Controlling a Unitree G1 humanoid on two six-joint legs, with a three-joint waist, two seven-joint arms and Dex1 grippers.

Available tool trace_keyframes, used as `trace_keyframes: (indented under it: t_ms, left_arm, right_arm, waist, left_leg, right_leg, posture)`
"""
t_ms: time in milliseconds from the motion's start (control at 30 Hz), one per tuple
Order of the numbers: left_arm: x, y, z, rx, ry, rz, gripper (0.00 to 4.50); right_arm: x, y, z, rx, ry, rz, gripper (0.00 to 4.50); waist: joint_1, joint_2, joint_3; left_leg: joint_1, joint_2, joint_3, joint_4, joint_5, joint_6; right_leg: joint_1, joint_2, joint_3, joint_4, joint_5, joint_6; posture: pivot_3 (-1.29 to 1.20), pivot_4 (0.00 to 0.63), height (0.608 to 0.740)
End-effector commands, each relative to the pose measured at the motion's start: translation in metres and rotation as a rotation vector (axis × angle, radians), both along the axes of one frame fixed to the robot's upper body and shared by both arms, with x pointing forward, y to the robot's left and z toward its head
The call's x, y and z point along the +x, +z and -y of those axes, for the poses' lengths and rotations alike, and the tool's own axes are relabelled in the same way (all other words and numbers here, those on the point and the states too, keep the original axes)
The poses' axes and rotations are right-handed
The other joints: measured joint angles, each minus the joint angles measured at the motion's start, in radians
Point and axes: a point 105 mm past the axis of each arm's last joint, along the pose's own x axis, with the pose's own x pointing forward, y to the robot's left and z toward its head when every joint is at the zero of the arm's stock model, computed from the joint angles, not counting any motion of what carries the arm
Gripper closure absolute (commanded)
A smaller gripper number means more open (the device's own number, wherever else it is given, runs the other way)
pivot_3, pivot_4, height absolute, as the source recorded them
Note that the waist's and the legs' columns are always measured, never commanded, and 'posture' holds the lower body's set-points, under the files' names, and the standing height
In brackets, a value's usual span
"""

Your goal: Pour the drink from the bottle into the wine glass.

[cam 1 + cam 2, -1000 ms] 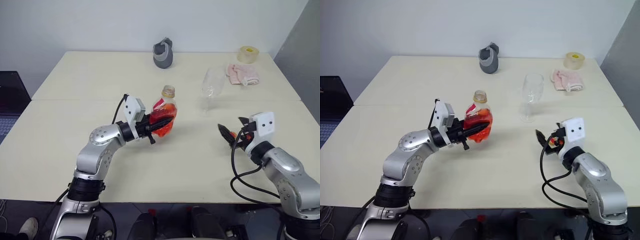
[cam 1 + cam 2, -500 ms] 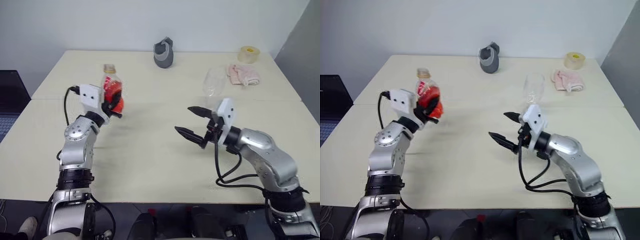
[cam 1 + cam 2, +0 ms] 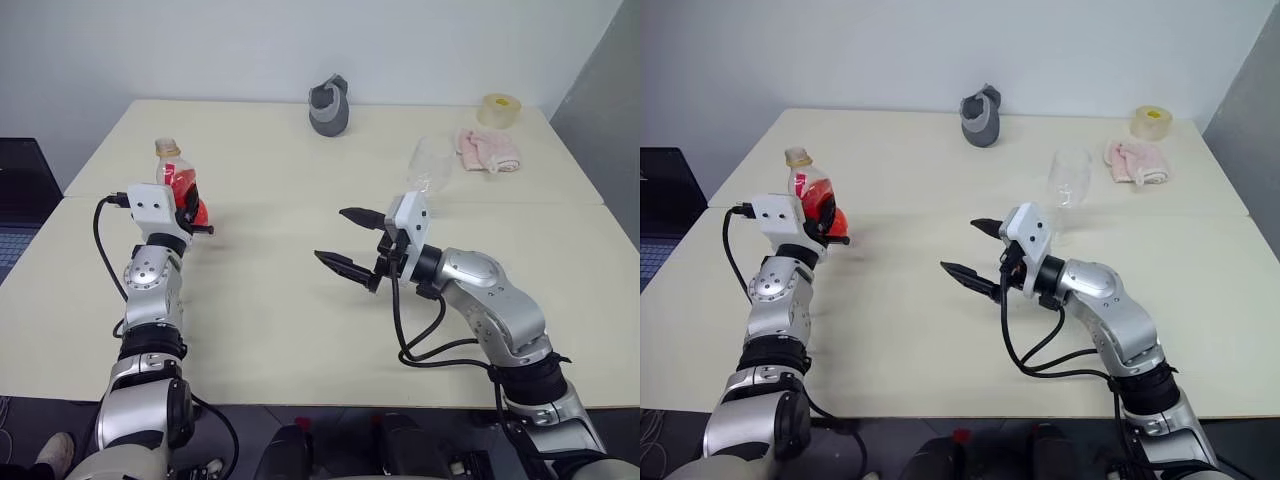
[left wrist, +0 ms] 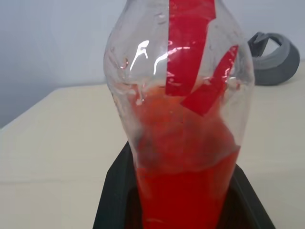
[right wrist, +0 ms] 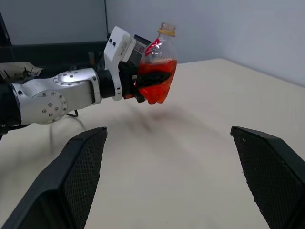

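The left tool (image 3: 830, 226) grips the small clear plastic bottle (image 3: 812, 196) of red drink (image 5: 157, 81) upright, uncapped, lifted far left of the tall clear wine glass (image 3: 1068, 180), while the right tool (image 3: 978, 258) gapes wide, empty.

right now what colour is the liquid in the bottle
Bright red-pink drink, translucent, in the bottle; the left wrist view shows it best.

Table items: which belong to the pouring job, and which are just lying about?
Job:
- bottle of red drink, held by the left gripper
- wine glass, behind the open right gripper

Lying about:
- grey object at the far edge
- tape roll
- pink cloth
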Motion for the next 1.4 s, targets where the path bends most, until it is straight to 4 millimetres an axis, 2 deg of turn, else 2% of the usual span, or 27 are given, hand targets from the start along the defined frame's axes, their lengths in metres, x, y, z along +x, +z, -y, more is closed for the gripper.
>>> trace_keyframes:
  t_ms: [33, 267, 433, 667, 1100, 1167, 1400]
  left_arm:
    - [0.004, 0.024, -0.006, 0.031, 0.012, 0.085, 3.73]
    - [0.009, 0.012, 0.002, 0.013, -0.024, 0.049, 3.73]
    - [0.013, 0.002, 0.015, -0.019, -0.106, 0.003, 3.73]
    - [0.013, -0.015, 0.027, -0.012, -0.179, -0.069, 3.73]
    - [0.01, -0.029, 0.03, -0.005, -0.193, -0.117, 3.73]
    - [0.01, -0.029, 0.03, -0.005, -0.192, -0.117, 3.01]
    - [0.01, -0.026, 0.03, -0.016, -0.195, -0.106, 0.95]
  right_arm:
    - [-0.003, 0.012, -0.001, 0.027, 0.004, 0.052, 0.05]
    - [-0.005, 0.013, 0.0, 0.036, -0.002, 0.04, 0.05]
    - [-0.01, 0.01, 0.001, 0.022, 0.017, 0.018, 0.05]
    - [-0.006, 0.009, 0.002, 0.021, 0.006, 0.01, 0.05]
    - [0.001, 0.015, 0.004, 0.025, -0.007, 0.02, 0.05]
    - [0.002, 0.015, 0.004, 0.024, -0.008, 0.022, 0.0]
    - [0.004, 0.017, 0.006, 0.023, -0.012, 0.027, 0.0]
  waist:
    - [0.0, 0.0, 0.0]
    - [-0.007, 0.0, 0.0]
    - [-0.009, 0.0, 0.0]
    - [-0.01, 0.0, 0.0]
    - [-0.01, 0.0, 0.0]
    - [-0.01, 0.0, 0.0]
    - [-0.01, 0.0, 0.0]
  left_leg:
    - [0.0, 0.0, 0.0, 0.0, 0.0, 0.0]
    - [0.0, 0.0, 0.0, 0.0, 0.0, 0.0]
    - [0.0, 0.0, 0.0, 0.0, 0.0, 0.0]
    - [0.0, 0.0, 0.0, 0.0, 0.0, 0.0]
    - [0.0, 0.0, 0.0, 0.001, 0.0, 0.0]
    - [0.0, 0.0, 0.0, 0.001, 0.0, 0.0]
    - [0.0, 0.0, 0.0, 0.001, 0.0, 0.0]
  right_leg:
    - [0.0, 0.0, 0.0, 0.0, 0.0, 0.0]
    - [-0.001, 0.0, 0.0, 0.002, 0.0, 0.0]
    - [-0.001, 0.0, 0.0, 0.002, 0.0, 0.0]
    - [-0.001, 0.0, -0.001, 0.003, 0.0, 0.0]
    - [-0.001, 0.0, 0.0, 0.003, 0.0, 0.0]
    - [-0.001, 0.0, 0.0, 0.003, 0.0, 0.0]
    - [-0.001, 0.0, -0.001, 0.004, 0.0, 0.0]
  posture:
    - [0.0, 0.15, 0.74]
    - [0.0, 0.15, 0.74]
    - [0.0, 0.15, 0.74]
    - [0.0, 0.15, 0.74]
    - [0.0, 0.15, 0.74]
    - [0.0, 0.15, 0.74]
    - [0.0, 0.15, 0.74]
